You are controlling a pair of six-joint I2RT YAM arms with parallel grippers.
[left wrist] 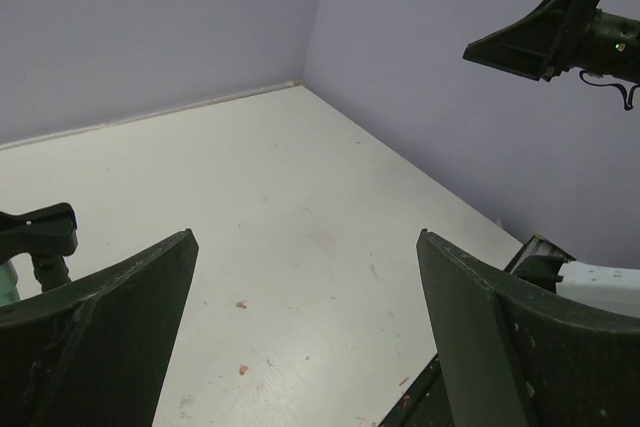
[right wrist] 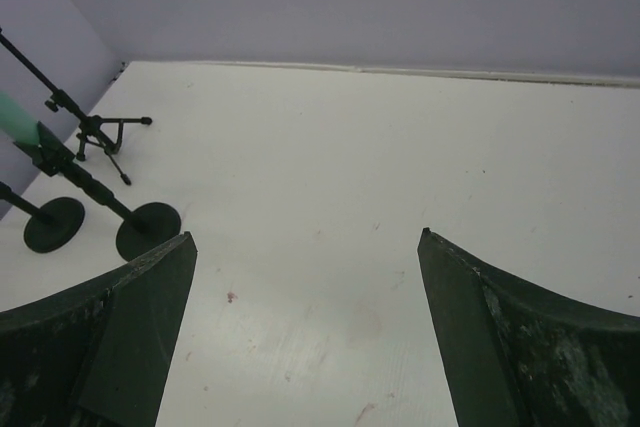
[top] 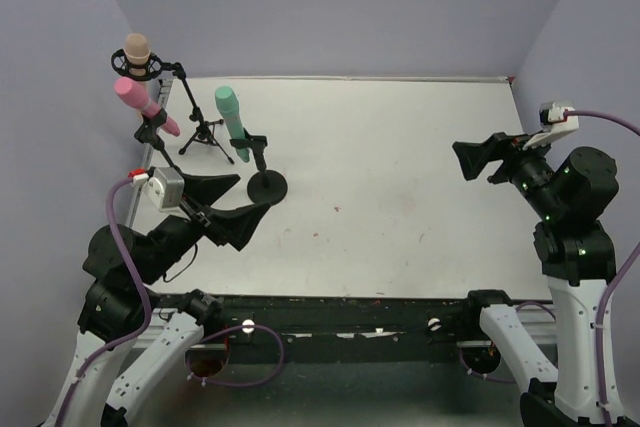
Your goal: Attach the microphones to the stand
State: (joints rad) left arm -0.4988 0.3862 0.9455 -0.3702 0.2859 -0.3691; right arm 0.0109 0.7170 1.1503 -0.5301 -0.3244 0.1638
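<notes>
White table (top: 400,167), lilac walls behind. Upper left of the top view: peach-beige microphone (top: 137,51) sitting in the tripod stand (top: 204,133). Pink microphone (top: 138,99) just below it, sitting clipped on a second stand (top: 158,142). Teal-green microphone (top: 232,112) standing to their right in the round-base stand (top: 267,185). Left gripper (top: 250,195) hanging just beside that base, fingers spread, holding nothing. Right gripper (top: 462,160) hovering far right, well apart from the stands, fingers spread, empty.

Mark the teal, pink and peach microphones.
teal microphone (top: 232,115): top external view, middle of its body.
pink microphone (top: 142,104): top external view, middle of its body.
peach microphone (top: 136,50): top external view, its rounded head.
</notes>
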